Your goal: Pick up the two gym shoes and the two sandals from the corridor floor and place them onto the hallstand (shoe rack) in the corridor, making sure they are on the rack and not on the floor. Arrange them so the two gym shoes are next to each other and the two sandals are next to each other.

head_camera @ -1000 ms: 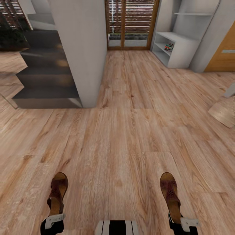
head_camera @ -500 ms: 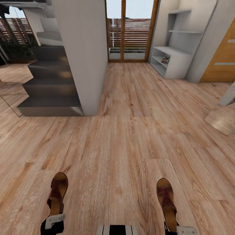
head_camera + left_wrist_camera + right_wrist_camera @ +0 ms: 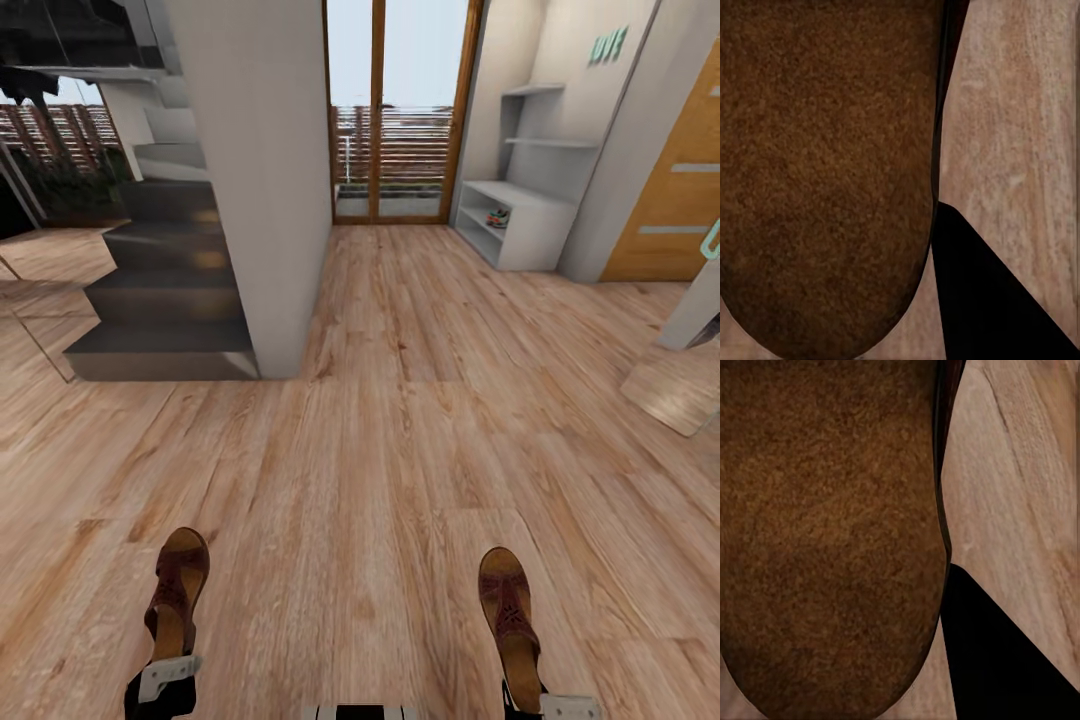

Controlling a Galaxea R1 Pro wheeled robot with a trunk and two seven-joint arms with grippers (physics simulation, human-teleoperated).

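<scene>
Two sandals ride in your grippers, the left gripper [image 3: 165,678] pinching the left sandal [image 3: 177,592] by its heel and the right gripper [image 3: 545,700] pinching the right sandal [image 3: 509,615] likewise, both held above the corridor floor [image 3: 380,440]. You have open wood-grain planking ahead, bounded by a grey pillar [image 3: 255,180] and dark stairs [image 3: 165,290] on the left. Far right, the pale grey hallstand [image 3: 530,225] holds a gym shoe [image 3: 497,217] on its lower tier; each sandal shows flat brown leather with reddish straps
</scene>
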